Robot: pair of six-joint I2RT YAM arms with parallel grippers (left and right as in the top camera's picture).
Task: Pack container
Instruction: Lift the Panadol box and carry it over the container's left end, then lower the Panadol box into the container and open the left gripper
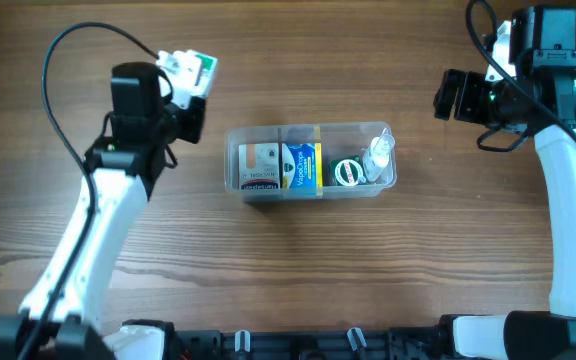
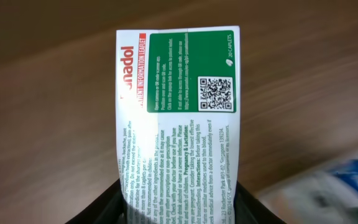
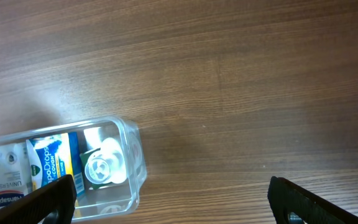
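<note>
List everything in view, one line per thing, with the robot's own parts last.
table: one, brown wood, under everything.
container: one, clear, table centre.
white and tan box: one, in the container's left end.
blue and yellow box: one, in the container, beside the white and tan box.
round item: one, green and white, in the container's right part.
small bottle: one, clear, at the container's right end.
caplet box: one, white, green and red, held in the left gripper.
left gripper: one, black, shut on the caplet box.
right gripper: one, black, open, empty.
</note>
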